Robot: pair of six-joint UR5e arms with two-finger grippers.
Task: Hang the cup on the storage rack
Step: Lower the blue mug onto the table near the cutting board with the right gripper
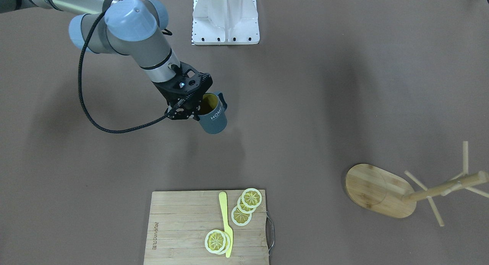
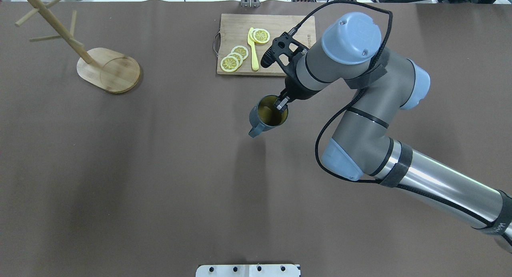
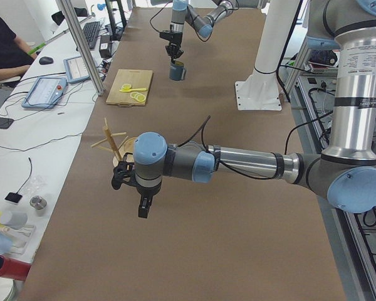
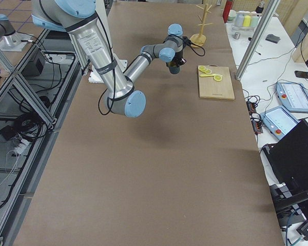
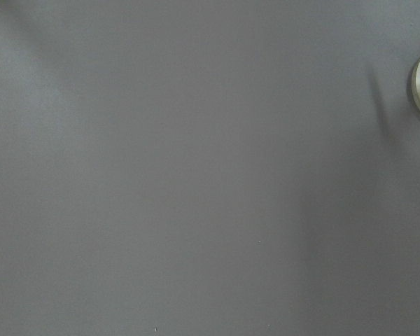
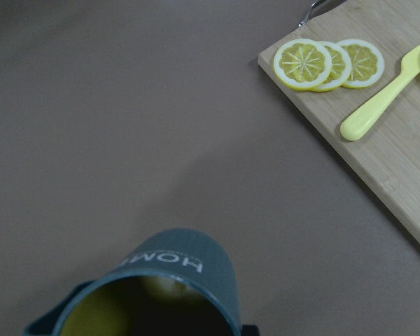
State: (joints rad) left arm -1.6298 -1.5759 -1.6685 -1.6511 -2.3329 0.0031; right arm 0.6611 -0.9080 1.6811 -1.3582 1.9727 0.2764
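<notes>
The dark slate-blue cup (image 2: 269, 116) with yellow interior and white lettering hangs from my right gripper (image 2: 281, 105), which is shut on its rim, one finger inside. The cup is slightly tilted, a little above mid-table, handle toward the robot's side (image 1: 214, 117). It also fills the bottom of the right wrist view (image 6: 182, 280). The bamboo storage rack (image 2: 108, 69) stands far to the left, its pegs bare (image 1: 382, 190). My left gripper (image 3: 144, 207) shows only in the exterior left view, hanging above the table near the rack (image 3: 116, 145); I cannot tell if it is open or shut.
A slatted cutting board (image 2: 240, 65) with lemon slices (image 2: 234, 59) and a yellow knife (image 2: 253, 49) lies beyond the cup. A white mount plate (image 1: 225, 24) sits at the robot's edge. Brown table lies between the cup and the rack.
</notes>
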